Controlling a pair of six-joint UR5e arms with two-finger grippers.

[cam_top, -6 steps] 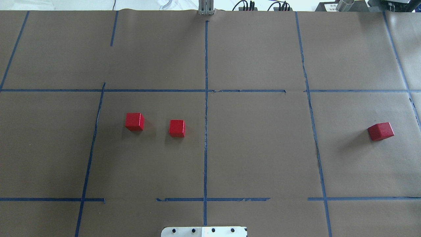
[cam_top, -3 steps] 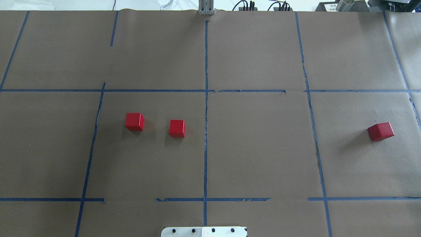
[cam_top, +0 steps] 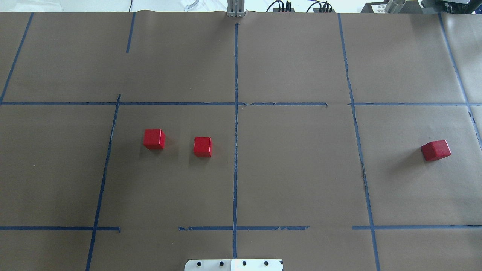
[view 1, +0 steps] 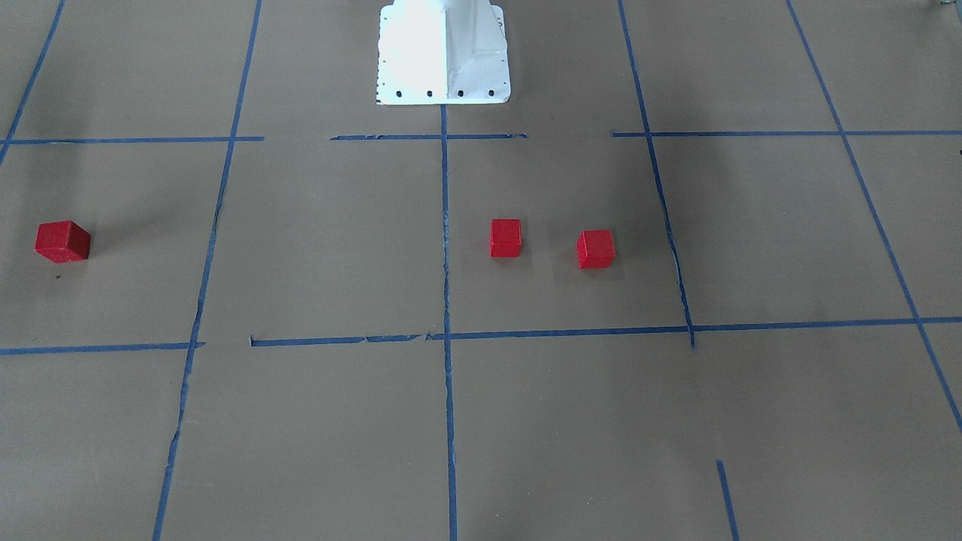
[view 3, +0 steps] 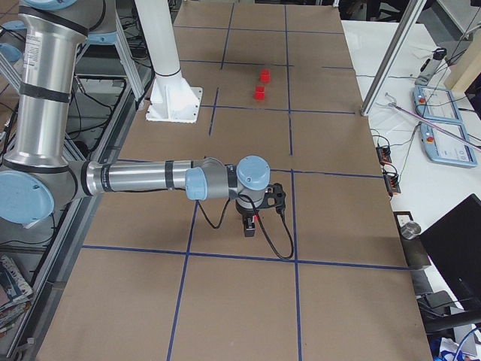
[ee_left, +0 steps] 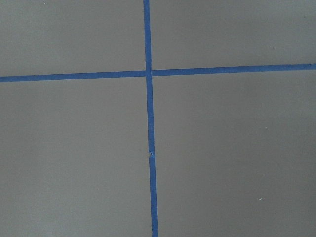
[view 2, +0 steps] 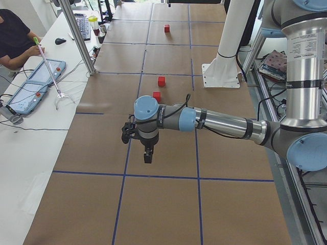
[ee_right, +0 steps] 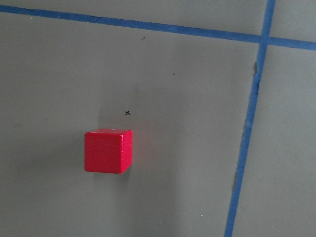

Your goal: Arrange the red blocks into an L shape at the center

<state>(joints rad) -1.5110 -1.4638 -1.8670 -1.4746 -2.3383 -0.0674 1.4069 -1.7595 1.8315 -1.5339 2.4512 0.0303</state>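
Three red blocks lie apart on the brown table. In the overhead view two sit left of the centre line, one [cam_top: 154,139] further left and one [cam_top: 202,146] nearer the line; the third [cam_top: 436,150] is at the far right. The front view shows them mirrored: [view 1: 596,249], [view 1: 506,237], [view 1: 62,241]. My left gripper [view 2: 147,155] hovers over a tape cross, away from the blocks. My right gripper [view 3: 249,226] hovers over the far-right block, which shows in the right wrist view [ee_right: 108,150]. I cannot tell whether either gripper is open or shut.
The white robot base [cam_top: 233,264] stands at the table's near edge, middle. Blue tape lines [cam_top: 235,131] divide the table into cells. An operator [view 2: 15,41] with tablets sits at a side table beyond the far edge.
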